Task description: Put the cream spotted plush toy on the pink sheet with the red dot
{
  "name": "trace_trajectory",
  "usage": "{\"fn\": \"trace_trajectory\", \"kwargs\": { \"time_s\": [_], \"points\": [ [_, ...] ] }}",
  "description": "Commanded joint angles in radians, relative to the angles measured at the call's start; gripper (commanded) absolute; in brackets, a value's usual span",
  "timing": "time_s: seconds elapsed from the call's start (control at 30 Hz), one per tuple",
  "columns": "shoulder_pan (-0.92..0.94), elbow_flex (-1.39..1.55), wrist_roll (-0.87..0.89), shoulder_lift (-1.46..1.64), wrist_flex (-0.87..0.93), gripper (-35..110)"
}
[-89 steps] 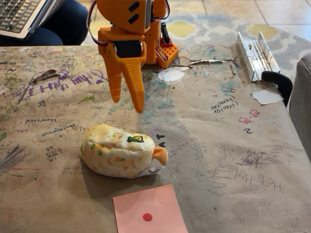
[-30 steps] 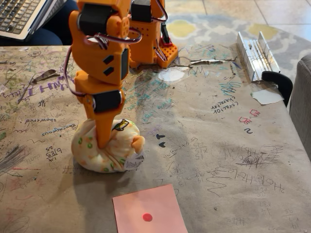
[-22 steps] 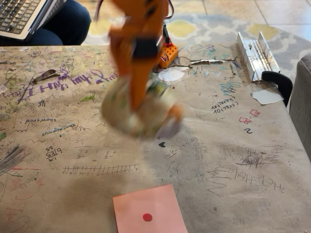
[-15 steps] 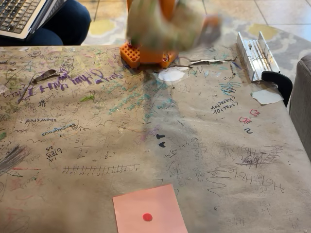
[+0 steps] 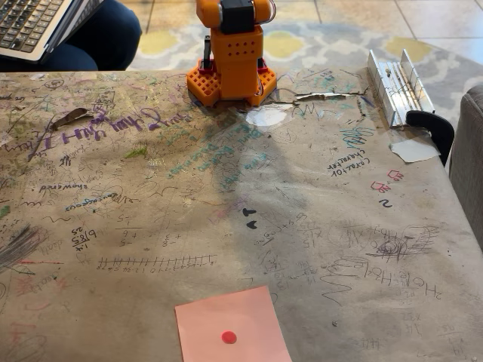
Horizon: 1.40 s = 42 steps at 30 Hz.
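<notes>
Lying flat at table (image 5: 362, 249) edge: pink sheet (image 5: 232, 326) w/ red dot.

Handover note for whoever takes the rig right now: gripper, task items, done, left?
Gripper: out of frame above the fixed view, so its state can't be read. The arm's orange base stands at the table's far edge.
Cream spotted plush toy: lifted off the table in the last second and carried up past the top of the picture; whether it is held now cannot be confirmed.
Pink sheet with the red dot: flat at the near edge of the scribbled brown paper table cover, nothing on it.
Done: the plush was picked up from the table.
Left: bring the plush down onto the pink sheet and let go.
</notes>
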Motion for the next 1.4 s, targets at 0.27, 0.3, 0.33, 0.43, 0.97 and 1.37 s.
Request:
{"fn": "trace_trajectory", "kwargs": {
  "time_s": [0.27,0.3,0.33,0.43,0.97,1.37],
  "points": [
    [-0.132,-0.235,-0.021,0.012,-0.288,0],
    [-0.127,-0.221,-0.021,0.012,-0.272,0],
    [-0.123,-0.199,-0.023,0.012,-0.259,0],
    [-0.075,-0.071,-0.012,0.011,-0.304,0],
    [0.258,-0.107,-0.078,-1.184,-0.270,63],
    [0.284,0.457,-0.172,-0.729,-0.253,40]
  ]
}}
